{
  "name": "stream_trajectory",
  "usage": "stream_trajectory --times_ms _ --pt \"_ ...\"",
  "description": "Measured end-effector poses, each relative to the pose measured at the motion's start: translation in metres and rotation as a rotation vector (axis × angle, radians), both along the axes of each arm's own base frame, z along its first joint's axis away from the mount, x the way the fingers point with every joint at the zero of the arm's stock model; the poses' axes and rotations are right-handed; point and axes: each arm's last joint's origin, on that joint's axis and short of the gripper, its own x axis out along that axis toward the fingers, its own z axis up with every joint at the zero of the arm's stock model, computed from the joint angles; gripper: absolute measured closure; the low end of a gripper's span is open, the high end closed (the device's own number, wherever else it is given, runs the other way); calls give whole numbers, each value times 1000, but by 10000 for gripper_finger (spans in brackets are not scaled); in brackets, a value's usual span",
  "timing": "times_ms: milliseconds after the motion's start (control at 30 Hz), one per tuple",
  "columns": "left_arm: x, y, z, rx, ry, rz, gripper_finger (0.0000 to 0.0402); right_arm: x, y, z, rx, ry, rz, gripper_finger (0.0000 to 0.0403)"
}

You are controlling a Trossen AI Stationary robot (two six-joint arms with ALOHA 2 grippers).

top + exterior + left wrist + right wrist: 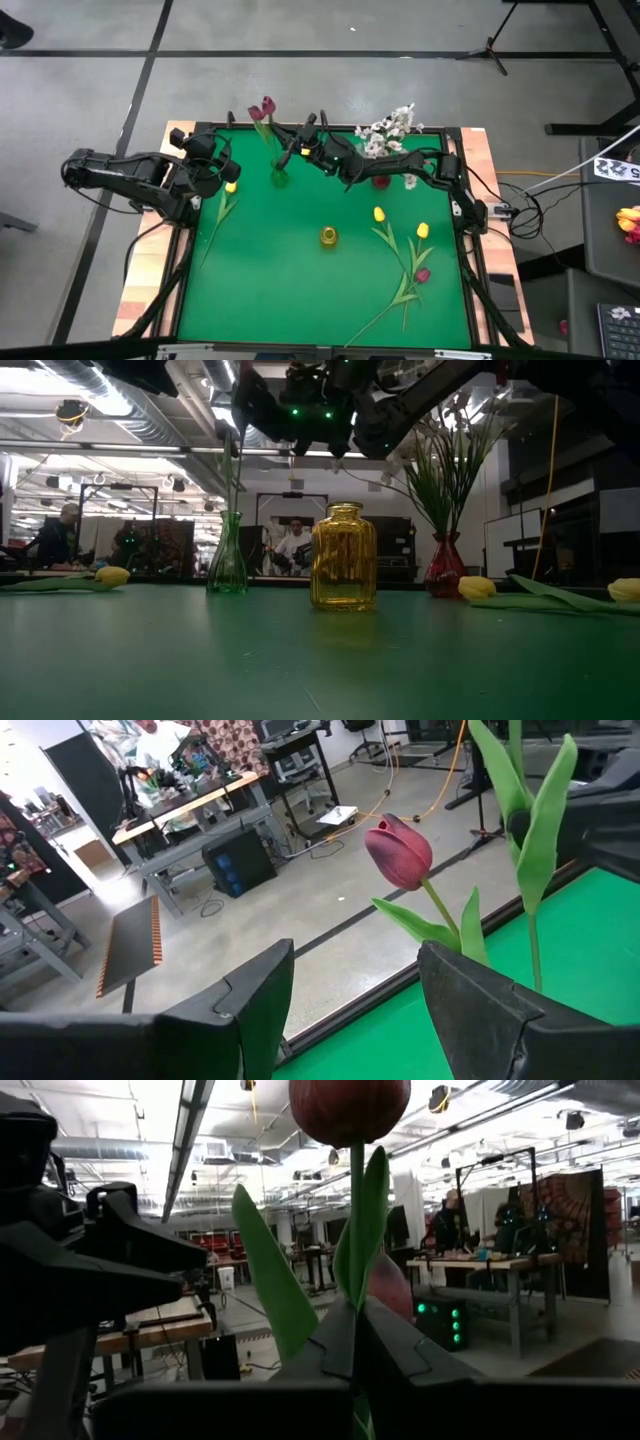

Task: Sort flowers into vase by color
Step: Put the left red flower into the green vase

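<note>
Overhead, the left gripper (222, 170) hung over the left edge of the green table (300, 280), its fingers spread and holding nothing, just above a yellow tulip (231, 187) lying flat with its stem trailing toward the near edge. To its right stood the green vase (280, 178) with dark red tulips (264, 108) upright in it, their heads leaning toward the far edge. Beside that, the right gripper (297, 148) was clenched on the stem of a maroon tulip (349, 1105), the bloom rising straight above its pinched fingers in the right wrist view. The stem's long axis ran upright, roughly in line with the vase's narrow neck, and the right arm was the nearer of the two to that opening; the next move likely depended on keeping stem and neck aligned, or on letting go cleanly if the stem was already seated. Farther right, white blossoms (388, 128) filled the red vase (381, 181). The yellow vase (329, 236) sat empty mid-table, with two more yellow tulips (379, 214) and one dark red tulip (422, 274) lying loose near the right side.
</note>
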Motion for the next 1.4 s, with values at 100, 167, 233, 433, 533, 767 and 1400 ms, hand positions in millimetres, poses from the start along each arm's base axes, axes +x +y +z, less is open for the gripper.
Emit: stream_trajectory --times_ms 100,167,233,433,533,767,1400 --pt "0 0 0 0 0 0 188 0 -2 -1 3 11 -2 394" --pt "0 0 0 0 1 0 188 0 -2 -2 6 21 -4 394" --pt "0 0 0 0 1 0 188 1 -2 -4 12 37 -10 394" --pt "0 0 0 0 1 0 188 2 -2 -9 24 96 -10 393" --pt "0 0 0 0 0 0 188 3 -3 -11 28 111 -11 393" --pt "0 0 0 0 0 0 188 3 -6 -18 52 190 -41 393" --pt "0 0 0 0 -1 0 188 4 -10 -25 69 263 -39 370"
